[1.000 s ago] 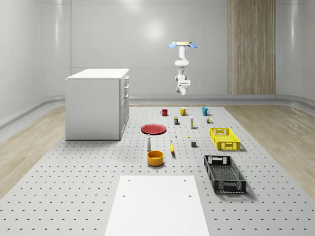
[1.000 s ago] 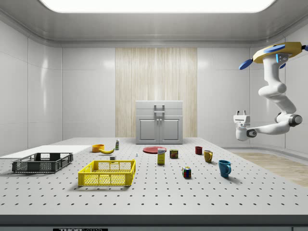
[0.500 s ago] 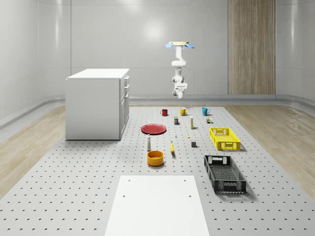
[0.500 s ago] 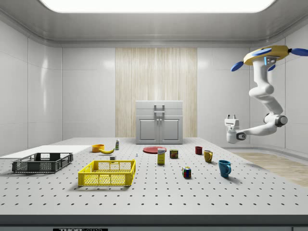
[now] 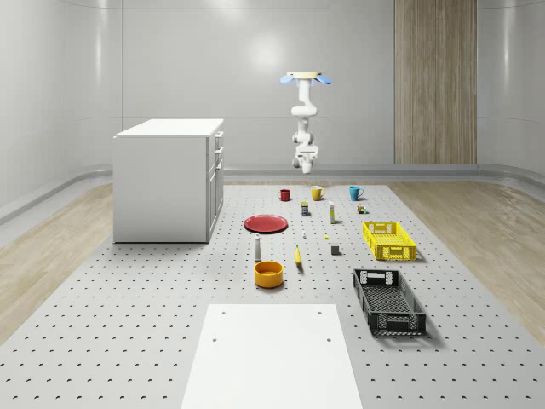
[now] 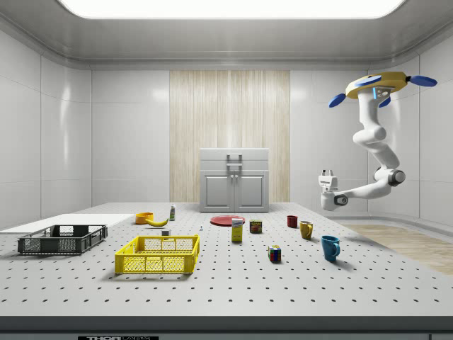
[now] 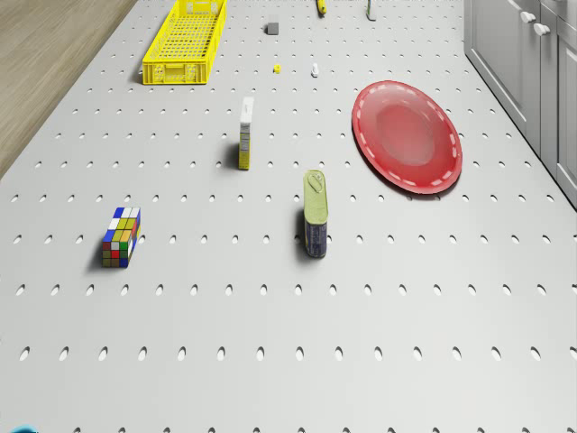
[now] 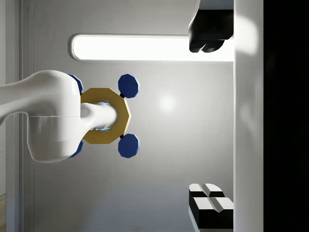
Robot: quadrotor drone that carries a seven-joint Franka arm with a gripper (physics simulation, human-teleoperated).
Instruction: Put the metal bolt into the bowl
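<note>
- Whole-scene view: the drone (image 5: pixel 304 77) hovers high over the far end of the counter (image 5: pixel 128 324), above the row of mugs. Its arm hangs down with the claw (image 5: pixel 305 162) in mid-air. The orange bowl (image 5: pixel 268 273) sits near the middle of the counter, beside a banana (image 5: pixel 298 256). A tiny pale speck (image 5: pixel 304 235) between the red plate (image 5: pixel 266 223) and the bowl is probably the bolt, though it is too small to be sure
- Side view: the claw (image 6: pixel 327 171) is turned upward, well above the counter and carrying nothing. The bowl (image 6: pixel 144 217) lies well apart from it, toward the side view's left
- Drone view: the small pale piece (image 7: pixel 315 69) lies on the bare counter by itself, past a tin (image 7: pixel 314 225) and near the plate (image 7: pixel 406 135), with a yellow basket (image 7: pixel 185 41) off to one side
- Wrist view: the claw (image 8: pixel 207 117) stands wide, with its two black-tipped fingers (image 8: pixel 207 38) far apart and nothing between them. It faces up at the drone's body (image 8: pixel 104 116) and the ceiling light
- Progress, as I judge it: nothing is done. What is left is to reach the bolt, turn the claw down, grip the bolt, carry it to the bowl and drop it in
</note>
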